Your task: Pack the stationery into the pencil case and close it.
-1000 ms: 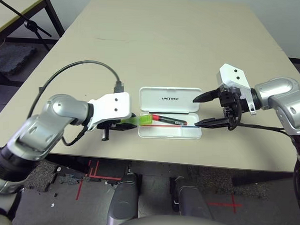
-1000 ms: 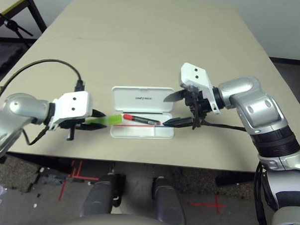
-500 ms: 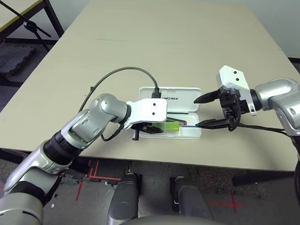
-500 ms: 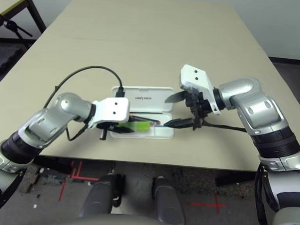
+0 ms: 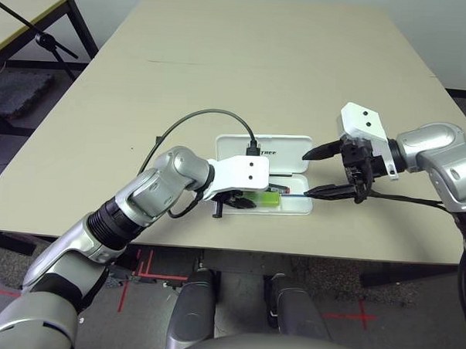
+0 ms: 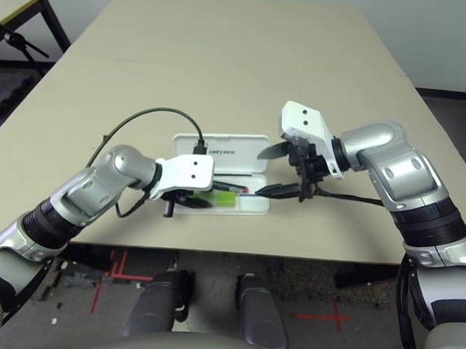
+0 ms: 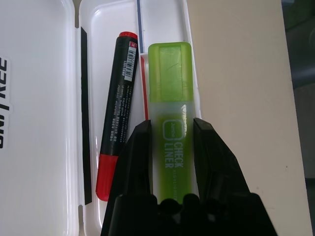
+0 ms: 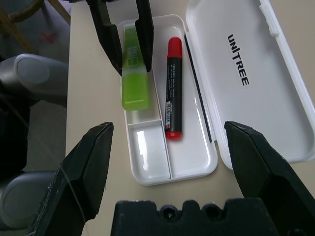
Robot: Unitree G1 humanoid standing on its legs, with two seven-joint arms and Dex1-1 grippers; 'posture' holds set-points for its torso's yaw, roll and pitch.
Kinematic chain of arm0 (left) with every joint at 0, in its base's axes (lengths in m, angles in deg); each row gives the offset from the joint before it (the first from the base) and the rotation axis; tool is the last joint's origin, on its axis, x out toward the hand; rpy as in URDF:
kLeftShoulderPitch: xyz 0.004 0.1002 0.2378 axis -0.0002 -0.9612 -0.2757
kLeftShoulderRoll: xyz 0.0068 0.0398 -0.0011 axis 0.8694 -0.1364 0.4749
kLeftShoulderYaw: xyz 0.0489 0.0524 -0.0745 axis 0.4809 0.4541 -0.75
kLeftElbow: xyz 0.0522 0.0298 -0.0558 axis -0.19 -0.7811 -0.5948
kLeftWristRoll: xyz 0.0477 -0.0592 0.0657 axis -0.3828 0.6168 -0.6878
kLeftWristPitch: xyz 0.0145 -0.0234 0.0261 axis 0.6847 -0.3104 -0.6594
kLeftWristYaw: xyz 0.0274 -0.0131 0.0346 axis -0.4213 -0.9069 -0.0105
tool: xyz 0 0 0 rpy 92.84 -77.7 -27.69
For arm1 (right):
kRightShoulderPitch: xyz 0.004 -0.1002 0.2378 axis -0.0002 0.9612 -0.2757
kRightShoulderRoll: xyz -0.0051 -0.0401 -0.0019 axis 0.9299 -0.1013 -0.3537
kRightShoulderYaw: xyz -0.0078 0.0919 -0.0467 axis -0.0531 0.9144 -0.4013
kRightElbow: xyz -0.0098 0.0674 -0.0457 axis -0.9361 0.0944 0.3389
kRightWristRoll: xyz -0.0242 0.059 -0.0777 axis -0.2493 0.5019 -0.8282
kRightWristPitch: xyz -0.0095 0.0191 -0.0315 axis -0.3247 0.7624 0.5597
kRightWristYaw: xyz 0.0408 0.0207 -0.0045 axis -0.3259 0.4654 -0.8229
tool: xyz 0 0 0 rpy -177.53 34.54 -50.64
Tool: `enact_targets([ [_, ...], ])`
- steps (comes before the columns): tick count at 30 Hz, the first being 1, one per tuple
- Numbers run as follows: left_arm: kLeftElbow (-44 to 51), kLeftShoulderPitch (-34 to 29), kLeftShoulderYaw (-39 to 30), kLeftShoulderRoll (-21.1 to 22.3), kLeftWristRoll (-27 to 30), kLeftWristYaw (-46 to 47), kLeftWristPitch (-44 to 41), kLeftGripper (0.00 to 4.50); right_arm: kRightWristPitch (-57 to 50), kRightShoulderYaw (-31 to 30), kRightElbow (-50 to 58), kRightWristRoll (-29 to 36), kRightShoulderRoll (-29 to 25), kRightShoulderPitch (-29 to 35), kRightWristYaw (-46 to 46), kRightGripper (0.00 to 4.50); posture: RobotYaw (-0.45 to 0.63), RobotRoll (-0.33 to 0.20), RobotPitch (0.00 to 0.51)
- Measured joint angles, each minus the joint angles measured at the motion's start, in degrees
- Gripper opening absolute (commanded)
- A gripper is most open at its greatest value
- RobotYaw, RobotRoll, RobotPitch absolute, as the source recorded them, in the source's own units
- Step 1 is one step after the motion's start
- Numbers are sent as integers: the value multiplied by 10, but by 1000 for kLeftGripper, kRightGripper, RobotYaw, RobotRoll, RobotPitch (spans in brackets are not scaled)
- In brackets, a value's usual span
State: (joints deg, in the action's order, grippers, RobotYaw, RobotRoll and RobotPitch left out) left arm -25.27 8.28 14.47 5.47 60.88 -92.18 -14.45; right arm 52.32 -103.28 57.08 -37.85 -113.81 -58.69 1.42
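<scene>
The white pencil case (image 5: 285, 157) lies open near the table's front edge, its lid flat behind the tray (image 8: 151, 161). A red-capped marker (image 7: 116, 113) with a dark barrel lies in the tray. My left gripper (image 7: 172, 124) is shut on the lime-green highlighter (image 7: 170, 83) and holds it lengthwise over the tray's near side, beside the marker; I cannot tell whether it touches the tray. My right gripper (image 5: 305, 175) stands open at the case's right end, with nothing between its fingers.
A divider with thin red and blue edges runs in the tray between marker and highlighter. A black cable (image 5: 197, 119) loops from my left wrist over the table. The table's front edge (image 5: 237, 252) runs just beyond the case. Another table (image 5: 31, 11) stands at far left.
My left arm has swung right, carrying the highlighter from left of the case to over the tray beside the marker. The right arm has stayed put.
</scene>
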Motion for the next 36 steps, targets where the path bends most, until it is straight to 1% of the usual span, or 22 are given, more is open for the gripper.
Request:
enact_targets([
  [5,4,0,0,-6,6,0,-2,1067,1,0,0,-1,0,0,-2,4500,40,0,115],
  [6,5,-1,-1,-6,7,0,-4,1802,1,0,0,-1,0,0,-2,4500,40,0,115],
  [8,8,-1,-2,-6,9,0,-6,2458,2,0,0,-1,0,0,-2,4500,40,0,115],
  [9,11,-2,-4,-6,10,0,-7,2924,2,0,0,-1,0,0,-2,4500,45,0,116],
  [10,13,-2,-6,-6,11,0,-7,3315,3,0,0,-1,0,0,-2,4500,45,0,116],
  [11,16,-3,-9,-6,11,2,-7,3611,3,0,0,-1,0,0,-3,4500,47,0,115],
  [13,25,-7,-20,-8,13,6,-5,4472,3,-1,0,-1,0,0,-3,4500,49,0,115],
  [17,48,-27,-46,6,22,7,0,4472,4,-2,0,-2,2,0,-2,4500,55,0,115],
  [20,62,-36,-69,32,30,7,0,4472,6,-4,-1,-3,5,0,-3,4500,57,0,117],
  [24,95,-66,-128,77,50,5,4,4472,10,-5,-3,-8,8,0,-2,4500,57,0,117],
  [27,101,-76,-154,94,60,4,6,4472,11,-5,-4,-10,8,0,-2,4500,62,0,116],
  [29,114,-90,-170,115,68,2,15,4472,12,-5,-4,-10,9,0,-2,4500,63,0,115],
  [32,116,-98,-192,125,77,1,18,4472,13,-5,-5,-11,9,0,-2,4500,63,0,114],
  [36,136,-110,-235,131,106,1,27,4472,4,-3,-4,-9,2,7,-3,4500,70,0,113],
])
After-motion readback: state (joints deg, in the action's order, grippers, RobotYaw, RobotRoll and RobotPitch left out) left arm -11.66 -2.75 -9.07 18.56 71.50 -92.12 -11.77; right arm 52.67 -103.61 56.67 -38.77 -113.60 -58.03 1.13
